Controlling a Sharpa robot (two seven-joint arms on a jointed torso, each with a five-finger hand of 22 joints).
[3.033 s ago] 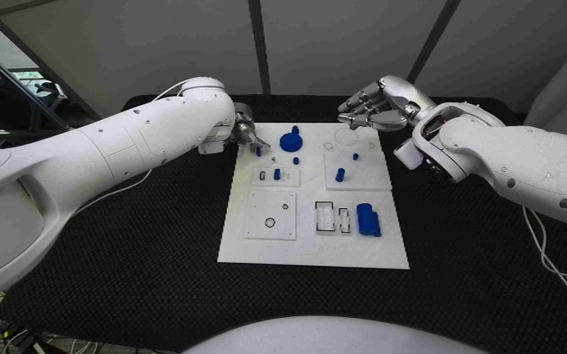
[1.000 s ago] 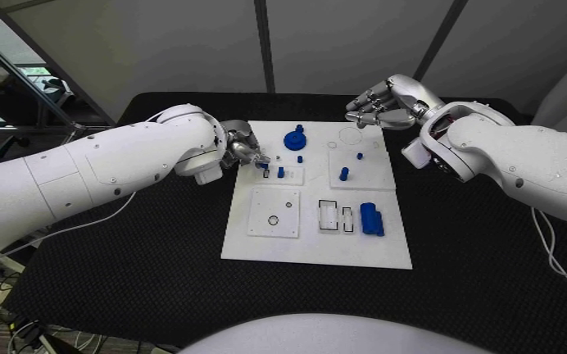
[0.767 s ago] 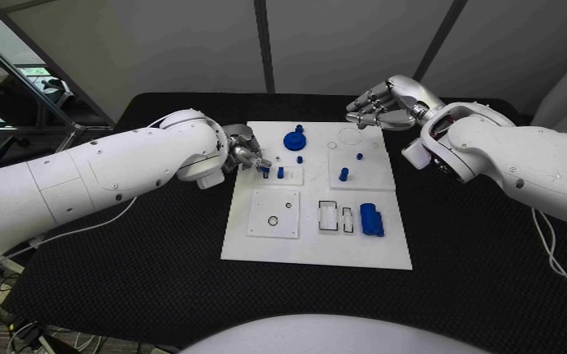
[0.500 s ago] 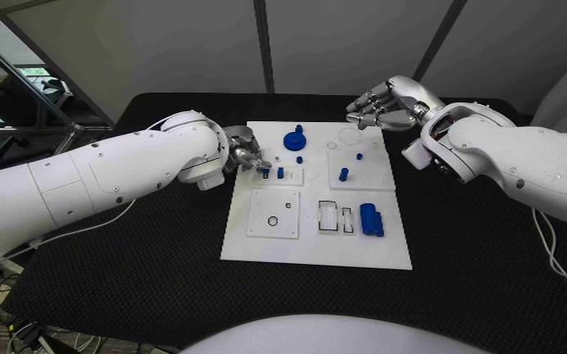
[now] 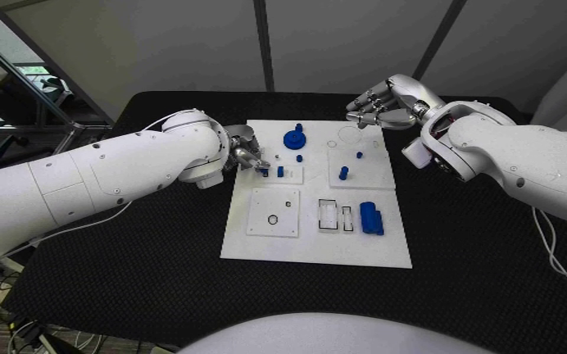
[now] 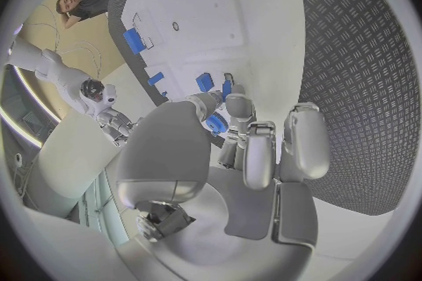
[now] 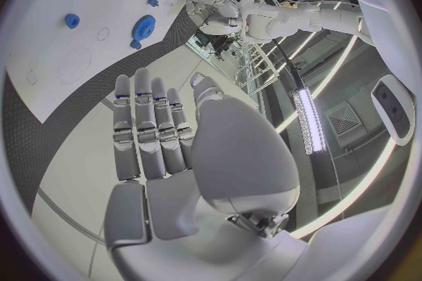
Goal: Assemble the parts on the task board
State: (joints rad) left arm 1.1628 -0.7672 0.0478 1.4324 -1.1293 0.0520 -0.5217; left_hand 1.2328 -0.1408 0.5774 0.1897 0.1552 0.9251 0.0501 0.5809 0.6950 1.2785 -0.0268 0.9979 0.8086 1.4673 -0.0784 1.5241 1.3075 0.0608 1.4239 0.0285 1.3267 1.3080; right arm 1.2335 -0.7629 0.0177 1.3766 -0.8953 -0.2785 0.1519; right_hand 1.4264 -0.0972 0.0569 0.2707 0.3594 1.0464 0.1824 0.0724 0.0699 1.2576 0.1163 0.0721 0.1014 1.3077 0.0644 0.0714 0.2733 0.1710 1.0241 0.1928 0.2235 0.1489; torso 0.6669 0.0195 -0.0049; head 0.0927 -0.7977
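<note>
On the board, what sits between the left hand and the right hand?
In the head view, the blue gear and a small blue peg stand on the board between the left hand and right hand.

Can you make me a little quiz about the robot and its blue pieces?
1. True or false: the right hand is holding a blue piece.
2. Where does the blue cylinder lie? A: on the task board. B: on the black table. C: in a hand.
3. Fill the gap: the small part pinched by the left hand is coloured ___.

Key: 1 false; 2 A; 3 blue.
</note>
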